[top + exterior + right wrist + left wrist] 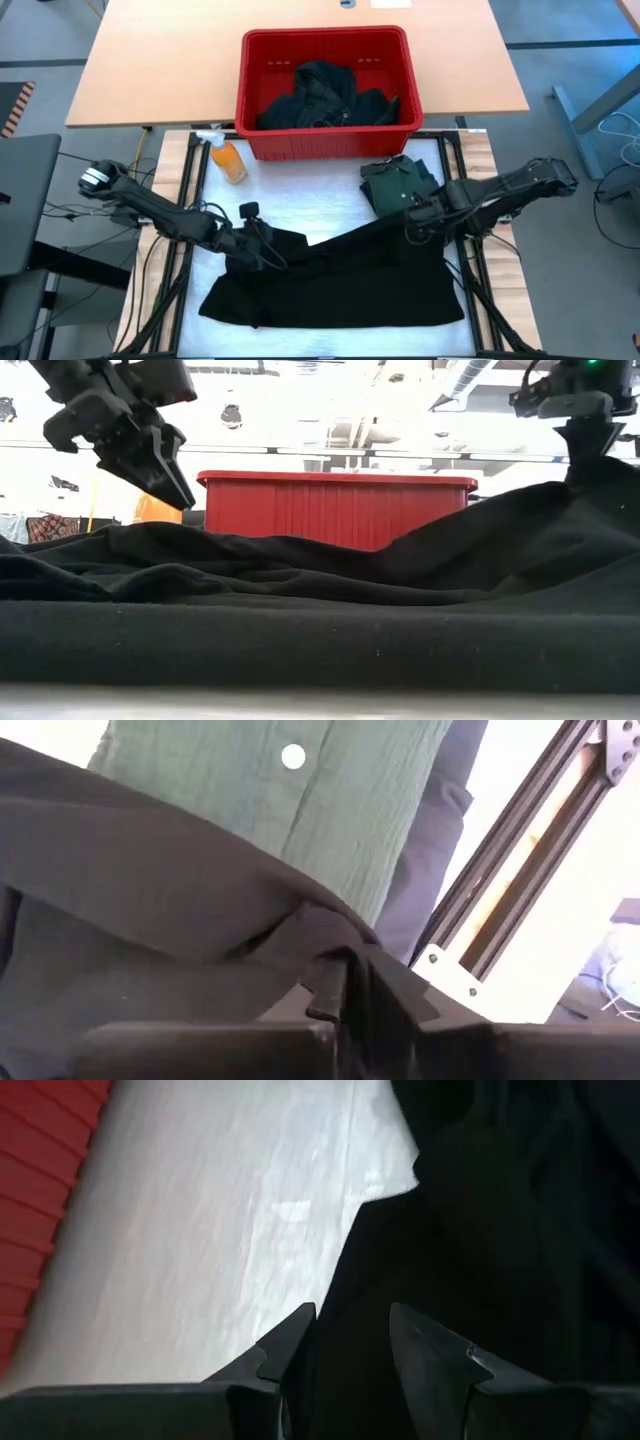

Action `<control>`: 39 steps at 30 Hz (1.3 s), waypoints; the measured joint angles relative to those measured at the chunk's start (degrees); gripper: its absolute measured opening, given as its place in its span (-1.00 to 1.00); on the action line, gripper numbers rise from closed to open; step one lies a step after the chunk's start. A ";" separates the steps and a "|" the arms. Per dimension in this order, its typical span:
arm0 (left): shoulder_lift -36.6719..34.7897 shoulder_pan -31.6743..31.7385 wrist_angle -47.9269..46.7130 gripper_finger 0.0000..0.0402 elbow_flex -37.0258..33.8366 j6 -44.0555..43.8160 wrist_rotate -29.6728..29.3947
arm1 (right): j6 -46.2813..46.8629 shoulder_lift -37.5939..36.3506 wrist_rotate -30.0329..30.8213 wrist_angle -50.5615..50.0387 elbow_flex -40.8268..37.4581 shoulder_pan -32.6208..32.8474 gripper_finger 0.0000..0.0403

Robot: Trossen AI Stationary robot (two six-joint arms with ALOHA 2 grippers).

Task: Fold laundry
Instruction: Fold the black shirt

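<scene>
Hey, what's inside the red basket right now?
The red basket holds a heap of dark clothes, black with some dark green. How many pieces there are, and anything beneath them, can't be seen because the pile covers the bottom.

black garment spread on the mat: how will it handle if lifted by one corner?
Probably floppy: the black garment already drapes in a slack ridge up to the right gripper, which pinches its edge. Likely light for its spread, since that one pinch tents it. It may drag and bunch rather than slide; wrinkles show beside the left gripper, whose fingers stand apart above the cloth.
</scene>
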 joint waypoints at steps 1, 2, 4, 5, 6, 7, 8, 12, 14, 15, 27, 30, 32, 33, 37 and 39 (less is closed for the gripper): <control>-0.48 -0.03 0.02 -0.41 0.00 -0.12 0.44 | -1.10 0.00 0.07 -0.09 0.18 -0.74 -0.70; -0.90 -0.03 0.02 -0.41 0.00 -0.20 0.67 | -2.35 0.00 0.06 -0.11 0.52 -1.51 -0.67; -1.36 -0.05 0.18 -0.41 0.00 -0.21 0.68 | -4.47 0.00 0.05 -0.06 1.36 -2.91 -0.61; -1.45 -0.05 0.19 -0.41 0.00 -0.30 0.69 | -5.35 0.00 0.05 -0.13 1.85 -3.58 -0.59; -1.46 -0.05 0.20 -0.41 0.00 -0.34 0.71 | -6.36 0.00 0.05 -0.10 2.48 -4.23 -0.55; -1.46 -0.05 0.25 -0.41 -0.02 -0.36 0.72 | -7.55 0.00 0.05 -0.05 3.22 -4.78 -0.52; -1.46 -0.05 0.30 -0.41 -0.02 -0.38 0.72 | -8.70 0.00 0.07 -0.08 4.01 -5.36 -0.50; -1.46 -0.05 0.37 -0.41 -0.02 -0.85 0.74 | -12.74 0.00 0.47 -0.05 7.33 -8.33 -0.38; -1.46 -0.06 0.38 -0.41 -0.02 -1.20 0.76 | -14.62 0.00 0.51 -0.04 8.45 -9.89 -0.33; -1.46 -0.08 0.37 -0.41 -0.02 -1.37 0.86 | -15.66 -0.06 0.51 -0.06 8.80 -10.87 -0.30; -1.46 -0.08 0.34 -0.41 -0.02 -2.10 3.25 | -29.71 0.45 -5.43 0.14 6.90 -6.45 -0.13; -1.46 -0.08 0.35 -0.41 -0.02 -1.39 3.26 | -24.97 0.51 -4.58 0.83 3.40 -0.90 -0.13; -1.46 -0.08 0.49 -0.41 -0.02 -0.71 3.26 | -21.44 0.50 -3.80 1.73 0.65 2.69 -0.13; -1.44 -0.08 0.70 -0.41 -0.02 -0.38 3.26 | -19.67 0.48 -2.84 2.14 -0.94 4.44 -0.13; -1.44 -0.08 0.76 -0.41 -0.04 0.49 3.37 | -14.00 0.50 0.79 3.83 -6.06 10.52 -0.13; -1.44 -0.08 0.76 -0.41 -0.04 0.68 3.48 | -11.70 0.49 2.32 5.29 -8.16 13.09 -0.13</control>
